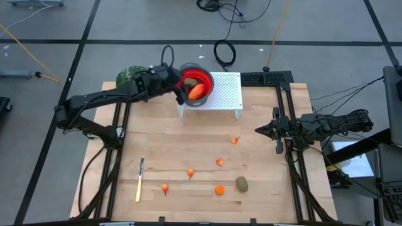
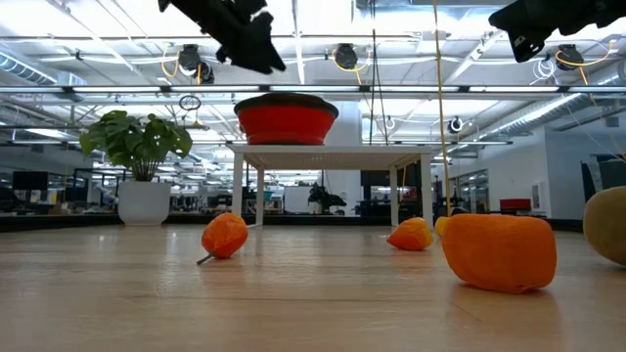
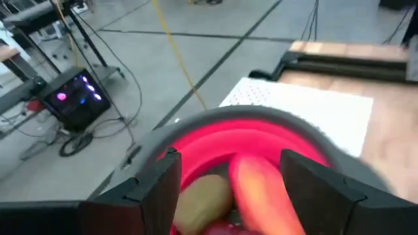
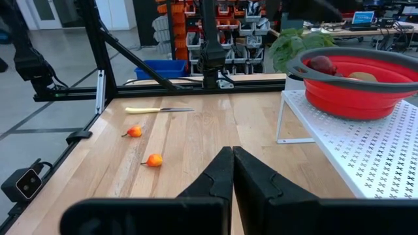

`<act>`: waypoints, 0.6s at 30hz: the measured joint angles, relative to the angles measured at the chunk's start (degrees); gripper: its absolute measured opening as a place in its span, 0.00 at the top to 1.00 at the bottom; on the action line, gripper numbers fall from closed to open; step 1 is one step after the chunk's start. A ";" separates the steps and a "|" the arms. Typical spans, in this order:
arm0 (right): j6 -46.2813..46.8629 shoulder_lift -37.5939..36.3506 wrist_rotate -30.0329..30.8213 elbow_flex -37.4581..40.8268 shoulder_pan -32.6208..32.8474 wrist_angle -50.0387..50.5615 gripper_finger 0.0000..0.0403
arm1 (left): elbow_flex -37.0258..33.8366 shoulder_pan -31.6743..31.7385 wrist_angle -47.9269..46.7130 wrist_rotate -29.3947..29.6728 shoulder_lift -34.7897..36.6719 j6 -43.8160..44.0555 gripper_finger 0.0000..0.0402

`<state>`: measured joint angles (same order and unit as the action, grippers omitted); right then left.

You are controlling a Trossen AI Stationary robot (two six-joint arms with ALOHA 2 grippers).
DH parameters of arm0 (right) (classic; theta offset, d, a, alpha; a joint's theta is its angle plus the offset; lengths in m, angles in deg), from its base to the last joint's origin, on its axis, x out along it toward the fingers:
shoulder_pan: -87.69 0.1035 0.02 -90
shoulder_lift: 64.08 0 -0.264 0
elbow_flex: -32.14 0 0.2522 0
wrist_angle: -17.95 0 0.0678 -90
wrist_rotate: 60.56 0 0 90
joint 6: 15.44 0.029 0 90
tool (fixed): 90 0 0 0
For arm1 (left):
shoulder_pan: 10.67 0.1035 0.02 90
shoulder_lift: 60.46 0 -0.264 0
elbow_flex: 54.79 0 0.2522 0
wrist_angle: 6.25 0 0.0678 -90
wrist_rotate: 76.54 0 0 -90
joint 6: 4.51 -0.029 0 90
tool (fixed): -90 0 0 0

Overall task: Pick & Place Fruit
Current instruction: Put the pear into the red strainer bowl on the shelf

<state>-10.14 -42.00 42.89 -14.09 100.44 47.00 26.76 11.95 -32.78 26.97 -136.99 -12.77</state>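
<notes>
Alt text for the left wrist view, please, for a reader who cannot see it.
The open left gripper hovers over a red bowl holding an olive-brown oval fruit and an elongated red-orange fruit. The bowl sits on a white perforated stand at the wooden table's edge.

You are looking past the right gripper (image 4: 232, 171), whose fingers are pressing together, across the wooden table (image 4: 196, 140). A red bowl (image 4: 356, 81) is sitting on a white perforated stand (image 4: 366, 156), holding a dark red fruit (image 4: 321, 64). Two small orange fruits (image 4: 154, 160) and a pale knife (image 4: 159, 109) are lying farther off.
</notes>
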 joint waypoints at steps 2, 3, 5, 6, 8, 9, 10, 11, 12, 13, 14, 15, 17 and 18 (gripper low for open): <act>0.00 0.00 0.00 0.02 0.00 0.00 0.99 | 0.00 -0.84 -0.92 -0.12 1.26 2.06 0.38; 0.00 0.00 0.00 0.02 -0.02 0.00 0.99 | 0.00 -1.47 -1.29 -0.25 1.86 3.34 0.39; 0.00 0.00 0.00 0.02 -0.02 0.00 0.99 | 0.00 -2.92 -2.32 -0.30 3.09 5.34 0.41; 0.00 0.00 0.00 0.02 -0.01 0.00 0.99 | 0.00 -3.79 -2.89 -0.30 3.65 6.11 0.42; 0.00 -0.02 0.00 0.02 -0.02 0.00 0.99 | 0.00 -5.88 -3.93 -0.29 4.47 7.50 0.44; 0.00 -0.02 0.00 0.02 -0.01 0.00 0.99 | 0.00 -6.95 -4.63 -0.39 4.85 8.03 0.45; 0.00 -0.01 0.00 0.02 -0.01 0.00 0.99 | 0.00 -8.04 -5.35 -0.43 5.26 8.80 0.47; 0.00 -0.02 0.00 0.02 0.00 0.00 0.99 | 0.00 -9.20 -5.92 -0.43 5.55 9.52 0.48; 0.00 0.00 0.00 0.02 -0.01 0.00 0.99 | 0.00 -10.32 -6.19 -0.43 5.79 10.38 0.49; 0.00 -0.02 0.00 0.02 -0.01 0.00 0.99 | 0.00 -11.47 -6.51 -0.42 5.96 11.18 0.51; 0.00 -0.01 0.00 0.02 0.00 0.00 0.99 | 0.00 -12.56 -7.11 -0.40 6.11 11.97 0.53; 0.00 -0.01 0.00 0.02 0.00 0.00 0.99 | 0.00 -13.69 -7.74 -0.35 6.16 12.63 0.54; 0.00 -0.02 0.00 0.02 0.00 0.00 0.99 | 0.00 -15.96 -8.19 -0.39 6.16 14.02 0.57; 0.00 -0.02 0.00 0.02 -0.01 0.00 0.99 | 0.00 -17.07 -8.58 -0.43 6.18 14.71 0.59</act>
<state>-10.14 -42.02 42.89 -14.06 100.43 47.00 26.76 -5.12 -41.37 26.54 -130.81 1.94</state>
